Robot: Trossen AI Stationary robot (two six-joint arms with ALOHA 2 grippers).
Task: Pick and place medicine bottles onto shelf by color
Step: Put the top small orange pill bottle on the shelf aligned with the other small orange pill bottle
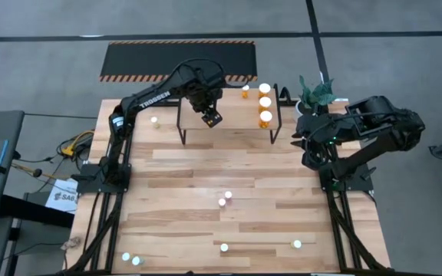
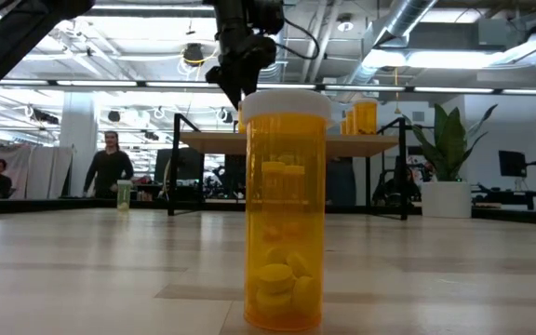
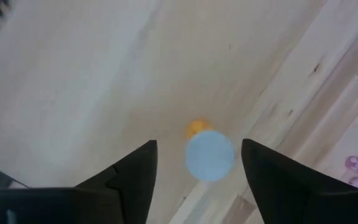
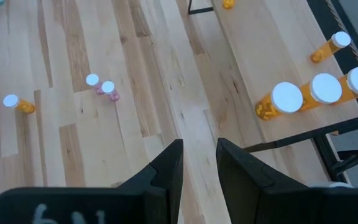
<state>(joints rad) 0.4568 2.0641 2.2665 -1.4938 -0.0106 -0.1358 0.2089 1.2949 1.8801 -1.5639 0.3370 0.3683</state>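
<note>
The shelf (image 1: 229,107) stands at the table's far side. Three larger orange medicine bottles (image 1: 265,103) and a small one (image 1: 245,92) stand on its right end. My left gripper (image 1: 211,116) hangs over the shelf's left half, pointing down, and is open. Its fingers stand apart on either side of a small orange white-capped bottle (image 3: 209,154), which stands upright on the shelf top (image 3: 92,74). My right gripper (image 4: 199,155) waits raised at the table's right edge, a narrow gap between its fingers and nothing in it.
Loose bottles stand on the table: two pink ones (image 1: 225,198) mid-table, an orange one (image 2: 285,209) close to the low camera, a greenish one (image 1: 154,119) left of the shelf, others along the near edge (image 1: 297,244). A potted plant (image 1: 315,93) stands right of the shelf.
</note>
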